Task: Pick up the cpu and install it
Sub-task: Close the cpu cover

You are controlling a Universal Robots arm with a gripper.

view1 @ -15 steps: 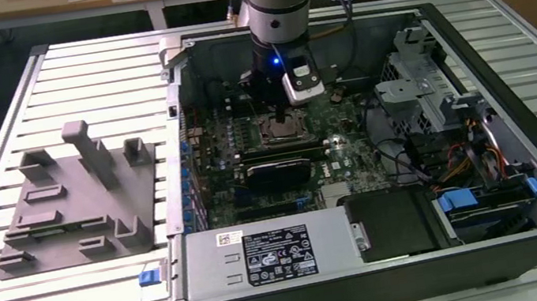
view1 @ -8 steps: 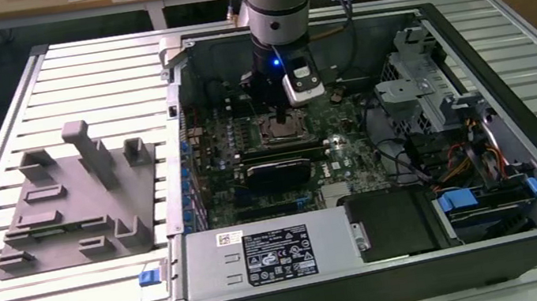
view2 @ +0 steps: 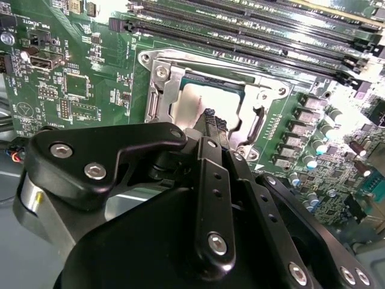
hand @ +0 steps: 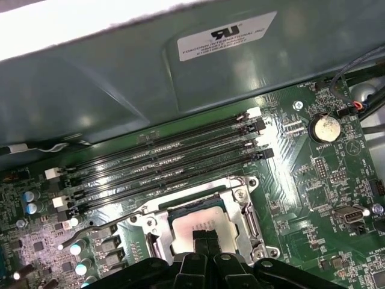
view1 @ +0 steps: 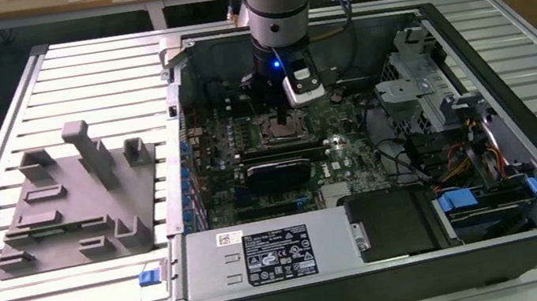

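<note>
A slatted aluminium table (view1: 76, 75) carries an open black computer case (view1: 396, 291). Inside it, the black two-fingered gripper (hand: 205, 235) has its fingers pressed together, with the tips on or just above the small square silvery cpu (hand: 189, 221). The cpu lies in the metal-rimmed socket frame (hand: 240, 208), well in from the green motherboard's (hand: 313, 180) edges. If the chip sits crooked, pressing down could bend the socket pins.

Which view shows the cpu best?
The second wrist view: the cpu lies in its socket, pale top mostly uncovered. In the first wrist view the claw covers part of it. In the exterior view it is a small patch under the arm.
</note>
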